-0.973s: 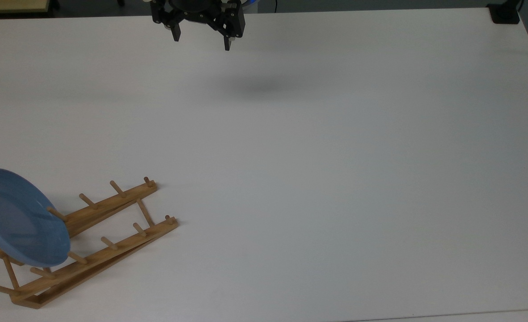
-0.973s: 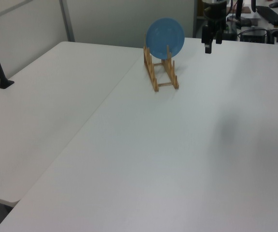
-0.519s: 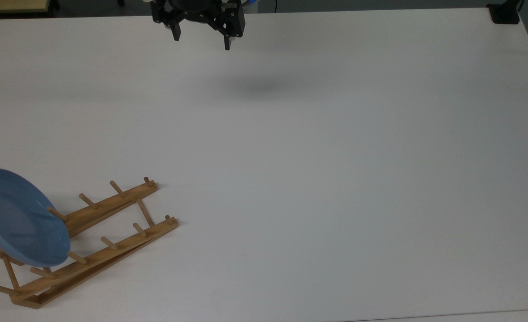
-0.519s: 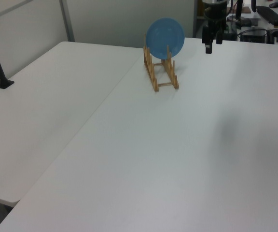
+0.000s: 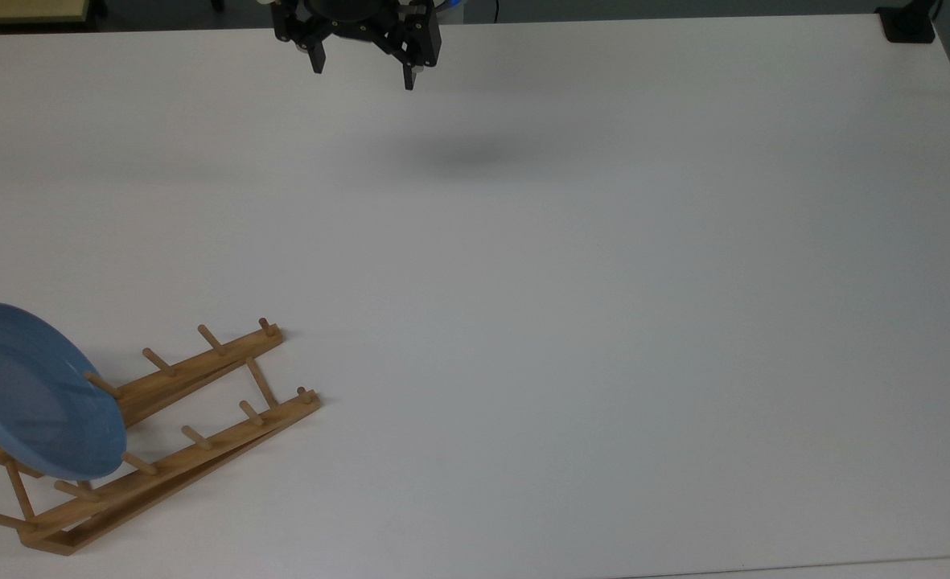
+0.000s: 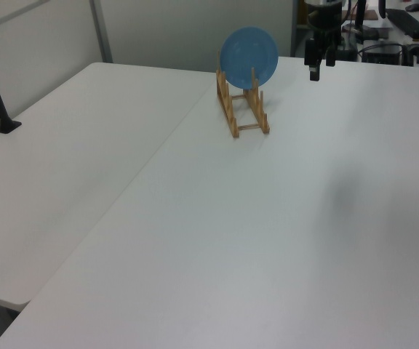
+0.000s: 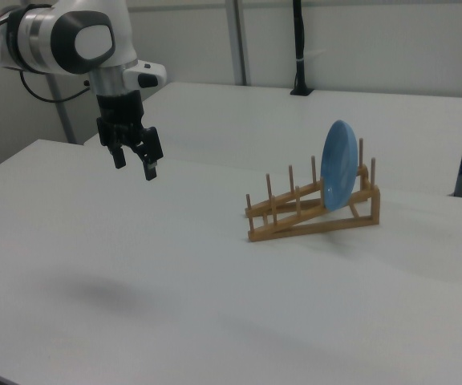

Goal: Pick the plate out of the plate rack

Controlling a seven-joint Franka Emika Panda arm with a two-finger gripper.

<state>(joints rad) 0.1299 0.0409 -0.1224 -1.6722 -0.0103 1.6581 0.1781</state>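
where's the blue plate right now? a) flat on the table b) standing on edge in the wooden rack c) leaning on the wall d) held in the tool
b: the blue plate stands on edge between the pegs at the high end of the wooden plate rack, while the tool hangs open and empty above the table, well apart from it.

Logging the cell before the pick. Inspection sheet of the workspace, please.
Surface: white table, bare apart from the rack.
Job's things: blue plate upright on edge in the wooden plate rack, at the rack's raised end.
Clutter: nothing seen.
Grippers: gripper open, in the air, apart from the plate.
Cables: cable on a black post at the adjoining table.
Surroundings: second white table, pale wall panels.
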